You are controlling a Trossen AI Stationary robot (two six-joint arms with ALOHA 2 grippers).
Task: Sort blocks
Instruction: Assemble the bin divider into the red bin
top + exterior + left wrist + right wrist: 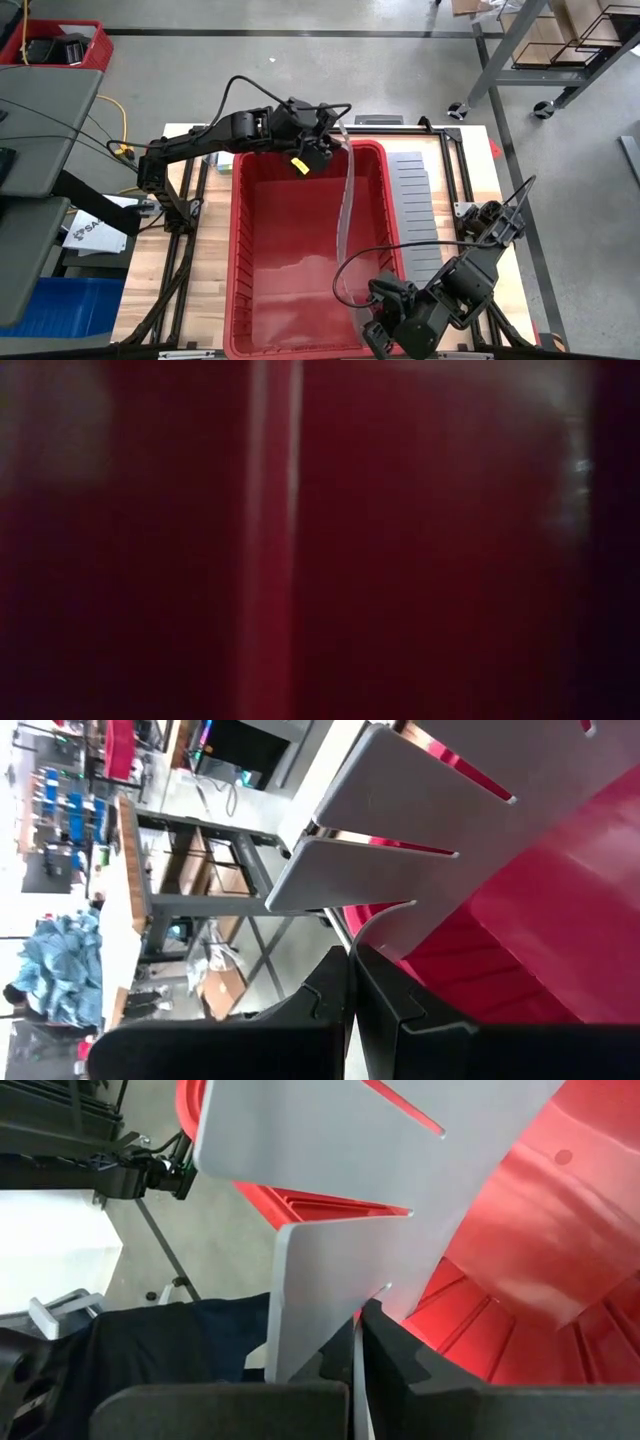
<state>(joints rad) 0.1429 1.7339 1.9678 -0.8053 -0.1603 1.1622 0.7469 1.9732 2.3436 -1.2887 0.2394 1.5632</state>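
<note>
No blocks show in any view. A large red bin (300,250) stands on the table, and its wall fills the low view (400,560). A grey slotted divider sheet (347,215) stands on edge inside the bin, running from the far end to the near end, slightly bowed. My left gripper (328,150) is shut on its far end above the bin's far rim. My right gripper (368,302) is shut on its near end at the bin's near right corner. The sheet's slots show in both wrist views (430,800) (330,1140). My left gripper pinches the divider sheet's far end between its two fingers, at the sheet's edge below a slot (372,925). The sheet stands on edge; whether it rests on the bin floor, I cannot tell. My right gripper pinches the divider sheet's near end between its two fingers, on the tab beside a slot (320,1310). The sheet stands on edge and rises away from the fingers over the bin's inside.
More grey slotted divider sheets (415,210) lie flat on the table right of the bin. Black frame rails (455,170) run along the table's edges. A metal rack (560,50) stands on the floor beyond the table's far right.
</note>
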